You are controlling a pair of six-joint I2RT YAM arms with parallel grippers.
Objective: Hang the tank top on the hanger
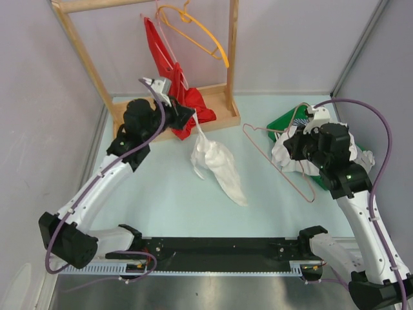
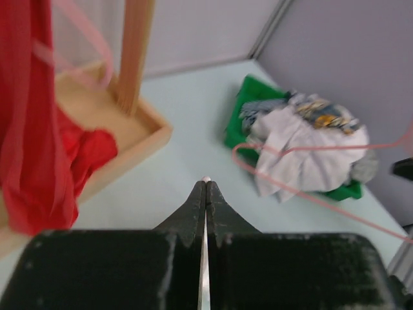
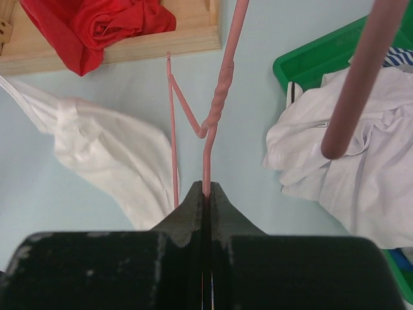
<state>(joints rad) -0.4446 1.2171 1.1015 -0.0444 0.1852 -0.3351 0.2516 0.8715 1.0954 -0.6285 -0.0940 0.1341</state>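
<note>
From above, the tank top [image 1: 216,165] lies centrally, raised by one strap [image 1: 197,134] in the left gripper [image 1: 189,119], its long axis slanting far-left to near-right. At the left wrist, the jaws are pressed together on that strap. At the right wrist, the hanger [image 3: 218,90] is pinched just beside its twisted neck by the right gripper [image 3: 205,188]; threading the strap over it is judged next.

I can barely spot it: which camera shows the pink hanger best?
Top external: almost the whole hanger shows. Right wrist shows only its twisted neck and parts of its wire by the shut right gripper; left wrist, a blurred part.
</note>
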